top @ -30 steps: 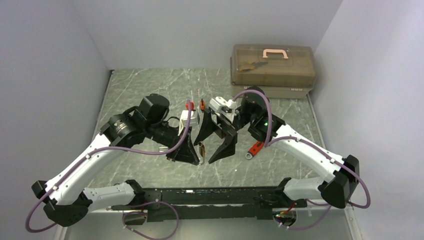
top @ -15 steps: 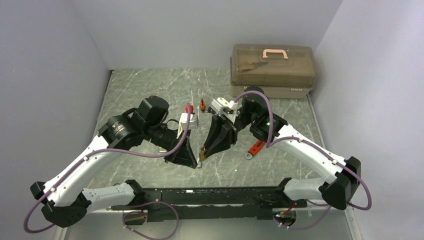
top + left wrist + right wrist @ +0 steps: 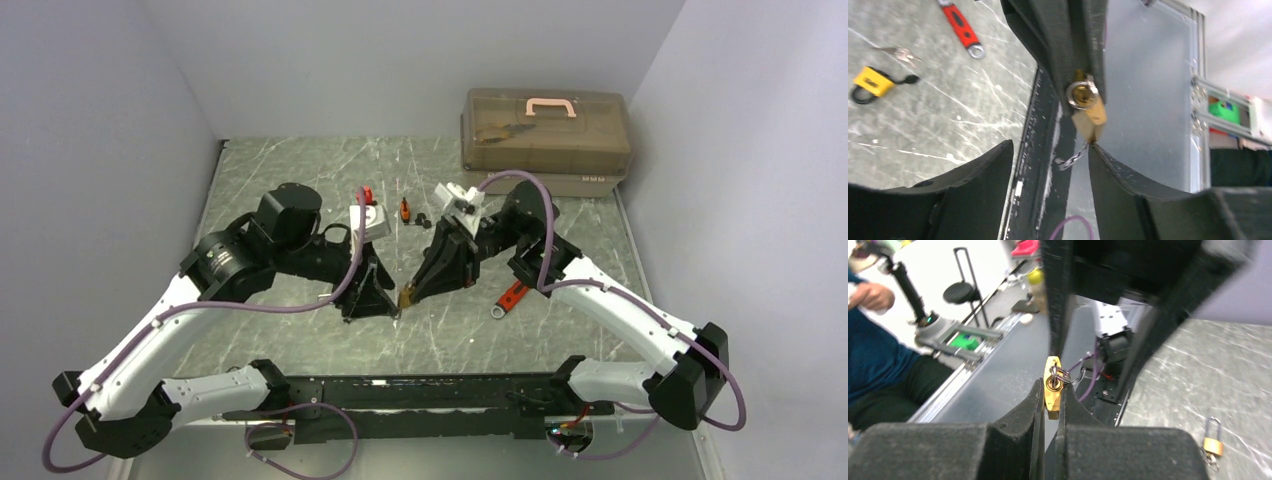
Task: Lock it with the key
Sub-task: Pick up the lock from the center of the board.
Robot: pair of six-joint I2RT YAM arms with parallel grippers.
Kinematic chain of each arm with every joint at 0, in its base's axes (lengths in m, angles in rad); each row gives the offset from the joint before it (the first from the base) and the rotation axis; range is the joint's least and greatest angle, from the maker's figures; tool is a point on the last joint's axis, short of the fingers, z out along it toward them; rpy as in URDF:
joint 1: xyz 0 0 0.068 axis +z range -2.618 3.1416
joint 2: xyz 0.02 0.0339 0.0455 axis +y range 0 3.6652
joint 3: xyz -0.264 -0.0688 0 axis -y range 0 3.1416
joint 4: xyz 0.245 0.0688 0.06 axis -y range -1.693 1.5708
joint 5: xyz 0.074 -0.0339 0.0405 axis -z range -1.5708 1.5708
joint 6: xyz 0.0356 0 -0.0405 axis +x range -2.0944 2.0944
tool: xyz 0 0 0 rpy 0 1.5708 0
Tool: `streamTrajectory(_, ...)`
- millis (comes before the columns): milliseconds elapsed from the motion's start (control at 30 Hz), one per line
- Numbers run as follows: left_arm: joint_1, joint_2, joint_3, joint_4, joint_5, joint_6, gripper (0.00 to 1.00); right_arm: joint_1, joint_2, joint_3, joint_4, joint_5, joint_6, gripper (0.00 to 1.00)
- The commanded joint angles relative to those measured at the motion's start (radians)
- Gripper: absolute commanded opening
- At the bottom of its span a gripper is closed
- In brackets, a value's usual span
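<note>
A small brass key [image 3: 1052,362] with a steel ring through its head hangs above the table near the front edge. My right gripper [image 3: 1052,390] is shut on it, its pads pinching the flat sides. From the top view the key [image 3: 407,296] sits at the tip of the right gripper [image 3: 412,292]. My left gripper [image 3: 1050,150] stands open just below the key [image 3: 1090,117], its right fingertip touching the key's lower end. A yellow padlock [image 3: 870,82] lies on the table with loose keys [image 3: 898,50] beside it. A brass padlock [image 3: 1213,440] lies flat on the marble.
A red-handled wrench [image 3: 510,297] lies under the right forearm. A brown translucent toolbox [image 3: 545,130] with a pink handle stands at the back right. Grey walls close in both sides. The black rail [image 3: 420,390] runs along the near edge.
The left gripper, shut on the brass key a second ago, has opened and drawn back left. The right gripper came in open and closed on the key.
</note>
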Motion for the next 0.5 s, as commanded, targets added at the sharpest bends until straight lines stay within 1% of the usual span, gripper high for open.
streamTrajectory(0, 0.002, -0.065, 0.043, 0.153, -0.188, -0.009, 0.64, -0.083, -0.021, -0.045, 0.387, 0.146, 0.359, 0.00)
streamTrajectory(100, 0.004, -0.111, 0.035, 0.244, -0.276, 0.007, 0.66, -0.146, 0.000, -0.061, 0.532, 0.226, 0.543, 0.00)
streamTrajectory(200, 0.002, -0.161, 0.005, 0.344, -0.358, 0.034, 0.66, -0.194, 0.026, -0.064, 0.733, 0.288, 0.770, 0.00)
streamTrajectory(233, 0.001, -0.181, -0.011, 0.378, -0.393, 0.039, 0.68, -0.203, 0.036, -0.057, 0.765, 0.305, 0.815, 0.00)
streamTrajectory(300, 0.002, -0.214, -0.042, 0.446, -0.452, 0.096, 0.72, -0.215, 0.045, -0.043, 0.766, 0.345, 0.857, 0.00)
streamTrajectory(367, 0.002, -0.227, -0.063, 0.497, -0.466, 0.138, 0.74, -0.219, 0.050, -0.029, 0.733, 0.400, 0.877, 0.00)
streamTrajectory(467, -0.004, -0.219, -0.084, 0.545, -0.492, 0.180, 0.73, -0.218, 0.061, -0.024, 0.759, 0.483, 0.945, 0.00)
